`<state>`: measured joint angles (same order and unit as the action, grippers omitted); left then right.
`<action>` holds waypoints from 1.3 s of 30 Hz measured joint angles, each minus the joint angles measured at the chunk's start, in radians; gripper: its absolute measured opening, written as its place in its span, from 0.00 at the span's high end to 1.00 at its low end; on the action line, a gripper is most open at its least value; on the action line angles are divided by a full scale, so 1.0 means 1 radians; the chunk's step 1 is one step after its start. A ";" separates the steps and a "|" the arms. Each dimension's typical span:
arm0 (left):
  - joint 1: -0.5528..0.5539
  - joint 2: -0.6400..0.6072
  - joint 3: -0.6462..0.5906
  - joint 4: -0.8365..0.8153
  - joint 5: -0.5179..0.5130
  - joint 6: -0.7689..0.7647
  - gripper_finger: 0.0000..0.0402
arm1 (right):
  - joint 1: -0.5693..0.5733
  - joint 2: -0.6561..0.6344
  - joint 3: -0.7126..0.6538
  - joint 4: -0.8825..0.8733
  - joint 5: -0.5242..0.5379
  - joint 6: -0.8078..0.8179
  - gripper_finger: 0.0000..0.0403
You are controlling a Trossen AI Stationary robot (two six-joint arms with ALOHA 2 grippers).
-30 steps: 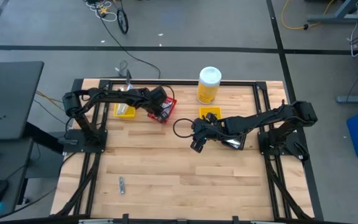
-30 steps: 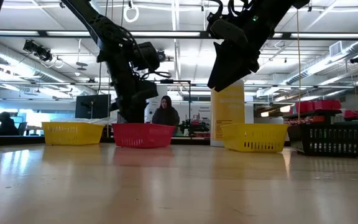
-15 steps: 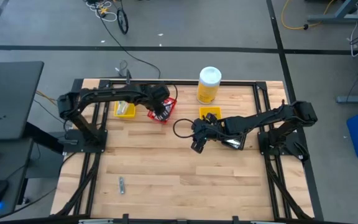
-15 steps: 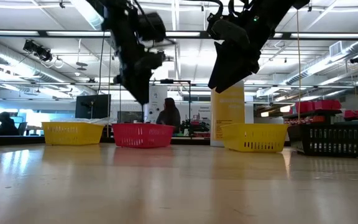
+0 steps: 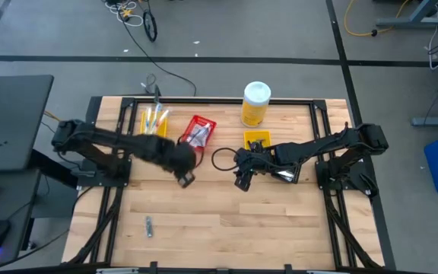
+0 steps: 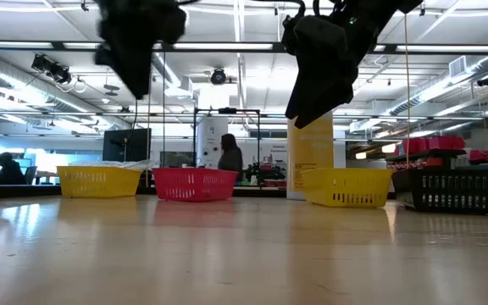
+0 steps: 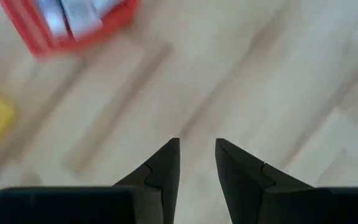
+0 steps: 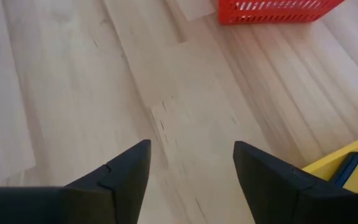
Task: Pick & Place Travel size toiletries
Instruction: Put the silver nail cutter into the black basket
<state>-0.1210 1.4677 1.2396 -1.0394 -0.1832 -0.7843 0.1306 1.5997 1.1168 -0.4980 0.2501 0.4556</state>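
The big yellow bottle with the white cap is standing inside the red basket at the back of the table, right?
Not quite. In the high view the big yellow bottle with the white cap is at the back of the table, but it stands on the wood by itself, off to one side of the red basket. That basket holds only small packets.

Both arms hang above four bins [image 6: 192, 183].

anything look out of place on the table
One small pale item lies alone on the bare wood near the front left corner of the table, far from the bins at the back.
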 joint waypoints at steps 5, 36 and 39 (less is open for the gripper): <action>-0.165 0.001 0.000 -0.113 0.000 -0.239 0.72 | 0.003 0.000 0.000 0.000 0.000 0.000 0.40; -0.641 0.002 -0.236 0.068 0.150 -1.281 0.72 | 0.003 0.000 0.000 -0.022 0.000 0.000 0.46; -0.646 0.002 -0.258 0.089 0.191 -1.295 0.72 | 0.003 0.000 0.000 -0.022 0.000 0.000 0.45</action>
<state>-0.7670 1.4700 0.9815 -0.9502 0.0076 -2.0792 0.1333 1.5997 1.1168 -0.5198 0.2497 0.4555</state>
